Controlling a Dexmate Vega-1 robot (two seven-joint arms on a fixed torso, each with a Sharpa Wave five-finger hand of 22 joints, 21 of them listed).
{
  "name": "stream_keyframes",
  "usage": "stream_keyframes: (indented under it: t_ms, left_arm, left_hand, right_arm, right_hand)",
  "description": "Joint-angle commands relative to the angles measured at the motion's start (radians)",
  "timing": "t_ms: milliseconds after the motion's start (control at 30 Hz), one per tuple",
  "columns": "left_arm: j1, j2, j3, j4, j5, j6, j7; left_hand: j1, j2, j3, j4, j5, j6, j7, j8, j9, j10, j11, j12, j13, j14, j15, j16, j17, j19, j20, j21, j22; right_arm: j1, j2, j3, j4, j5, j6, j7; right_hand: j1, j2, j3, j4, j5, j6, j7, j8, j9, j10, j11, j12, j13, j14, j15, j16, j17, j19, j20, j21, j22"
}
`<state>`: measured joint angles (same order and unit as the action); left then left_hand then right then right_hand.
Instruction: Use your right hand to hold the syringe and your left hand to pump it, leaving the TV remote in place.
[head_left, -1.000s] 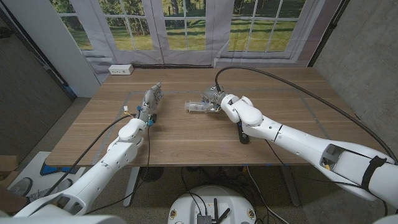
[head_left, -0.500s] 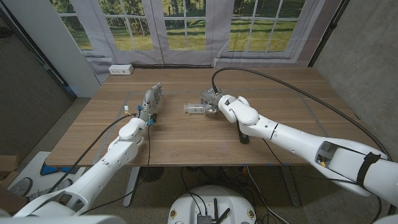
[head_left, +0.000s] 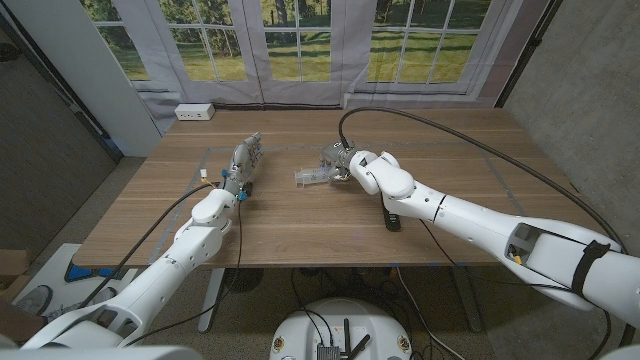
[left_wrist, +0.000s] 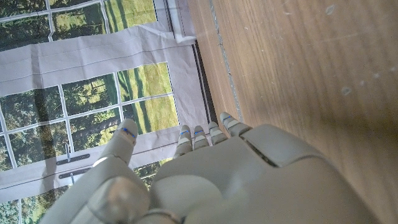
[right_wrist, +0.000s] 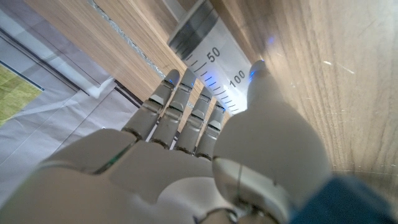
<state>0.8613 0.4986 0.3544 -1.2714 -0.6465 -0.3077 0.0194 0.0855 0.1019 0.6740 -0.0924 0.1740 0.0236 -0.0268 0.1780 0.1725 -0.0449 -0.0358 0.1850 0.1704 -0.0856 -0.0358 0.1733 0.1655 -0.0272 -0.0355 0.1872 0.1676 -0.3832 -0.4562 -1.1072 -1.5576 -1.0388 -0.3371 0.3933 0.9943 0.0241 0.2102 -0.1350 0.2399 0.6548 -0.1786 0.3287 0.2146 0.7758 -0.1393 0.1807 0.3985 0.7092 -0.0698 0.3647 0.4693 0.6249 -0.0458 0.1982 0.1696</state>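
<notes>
Head view: right hand (head_left: 345, 160) clamped on syringe (head_left: 312, 174) at frame centre; left hand (head_left: 243, 160) apart, empty. Risk: pumping twists syringe loose, or forearm nudges remote (head_left: 391, 214)

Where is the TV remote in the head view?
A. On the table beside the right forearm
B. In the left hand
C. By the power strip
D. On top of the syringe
A: the dark TV remote lies on the table against the right forearm, apart from the syringe.
</notes>
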Motion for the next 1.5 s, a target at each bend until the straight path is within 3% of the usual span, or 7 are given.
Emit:
stream_keyframes:
  t_ms: [33, 233, 467, 667, 1000, 1233, 1500]
  left_arm:
    - [-0.005, -0.003, 0.003, 0.006, -0.002, 0.007, -0.004]
    - [-0.003, -0.003, 0.002, 0.004, -0.003, 0.009, 0.000]
    - [-0.004, -0.008, 0.002, 0.009, -0.004, 0.004, 0.001]
    - [-0.002, -0.006, 0.003, 0.006, -0.002, 0.004, 0.000]
    - [-0.007, 0.001, 0.008, 0.000, 0.008, 0.005, -0.004]
    - [-0.011, 0.005, 0.010, -0.003, 0.014, 0.008, -0.005]
    - [-0.013, 0.006, 0.013, -0.004, 0.019, 0.007, -0.006]
  left_hand:
    - [0.009, 0.083, 0.000, 0.007, 0.002, 0.010, 0.001, 0.006, 0.001, 0.004, 0.000, 0.007, 0.002, 0.004, -0.027, 0.008, 0.002, 0.004, -0.061, 0.004, 0.003]
    - [0.009, 0.085, 0.001, 0.010, 0.002, 0.012, 0.003, 0.006, 0.001, 0.008, 0.001, 0.008, 0.002, 0.007, -0.026, 0.009, 0.002, 0.006, -0.059, 0.004, 0.003]
    - [0.010, 0.085, 0.002, 0.013, 0.002, 0.017, 0.004, 0.007, 0.001, 0.011, 0.001, 0.009, 0.002, 0.009, -0.027, 0.008, 0.002, 0.008, -0.059, 0.005, 0.003]
    - [0.010, 0.086, 0.003, 0.015, 0.003, 0.019, 0.005, 0.007, 0.001, 0.012, 0.001, 0.008, 0.002, 0.012, -0.027, 0.009, 0.002, 0.010, -0.059, 0.006, 0.003]
    - [0.011, 0.085, 0.004, 0.017, 0.003, 0.020, 0.005, 0.007, 0.001, 0.013, 0.002, 0.008, 0.002, 0.011, -0.026, 0.007, 0.002, 0.011, -0.059, 0.005, 0.003]
    - [0.012, 0.085, 0.005, 0.019, 0.003, 0.022, 0.005, 0.006, 0.001, 0.013, 0.002, 0.007, 0.002, 0.011, -0.026, 0.007, 0.002, 0.010, -0.059, 0.005, 0.003]
    - [0.013, 0.084, 0.005, 0.020, 0.003, 0.023, 0.005, 0.006, 0.001, 0.015, 0.002, 0.007, 0.002, 0.011, -0.025, 0.006, 0.002, 0.010, -0.060, 0.005, 0.003]
  right_arm:
    - [0.016, -0.007, 0.003, -0.029, 0.017, 0.000, 0.071]
    - [0.022, -0.008, 0.005, -0.046, 0.020, -0.006, 0.110]
    - [0.038, -0.005, 0.007, -0.052, 0.038, -0.001, 0.169]
    - [0.046, -0.008, 0.016, -0.058, 0.066, 0.007, 0.198]
    - [0.046, -0.030, 0.056, -0.060, 0.166, 0.058, 0.191]
    - [0.034, -0.047, 0.085, -0.071, 0.220, 0.068, 0.152]
    - [0.025, -0.067, 0.110, -0.103, 0.266, 0.054, 0.145]
  right_hand:
    - [-0.053, -0.032, -0.015, 0.003, -0.009, -0.059, 0.004, -0.027, 0.001, -0.056, 0.020, -0.003, -0.001, -0.054, -0.127, -0.012, 0.015, -0.007, 0.030, -0.007, 0.003]
    - [-0.078, -0.034, -0.024, 0.002, -0.014, -0.150, -0.012, -0.068, 0.003, -0.150, 0.036, -0.005, -0.009, -0.136, -0.095, -0.038, 0.021, -0.026, 0.076, -0.009, 0.004]
    - [-0.091, -0.035, -0.026, -0.006, -0.022, -0.268, -0.021, -0.117, 0.003, -0.281, 0.062, -0.005, -0.023, -0.228, -0.006, -0.075, 0.012, -0.060, 0.111, -0.011, 0.004]
    - [-0.107, -0.041, -0.029, -0.007, -0.030, -0.366, -0.020, -0.145, 0.001, -0.361, 0.088, -0.002, -0.034, -0.295, 0.046, -0.106, 0.002, -0.088, 0.133, -0.011, 0.004]
    - [-0.181, -0.051, -0.043, 0.008, -0.038, -0.493, 0.012, -0.148, -0.006, -0.488, 0.139, 0.000, -0.059, -0.427, 0.187, -0.164, -0.022, -0.203, 0.199, -0.023, 0.001]
    - [-0.232, -0.057, -0.054, 0.019, -0.037, -0.543, 0.033, -0.148, -0.011, -0.546, 0.155, 0.000, -0.074, -0.488, 0.207, -0.178, -0.037, -0.245, 0.214, -0.021, 0.000]
    - [-0.259, -0.056, -0.058, 0.026, -0.036, -0.567, 0.045, -0.148, -0.014, -0.573, 0.158, -0.001, -0.083, -0.511, 0.210, -0.178, -0.045, -0.257, 0.204, -0.020, 0.000]
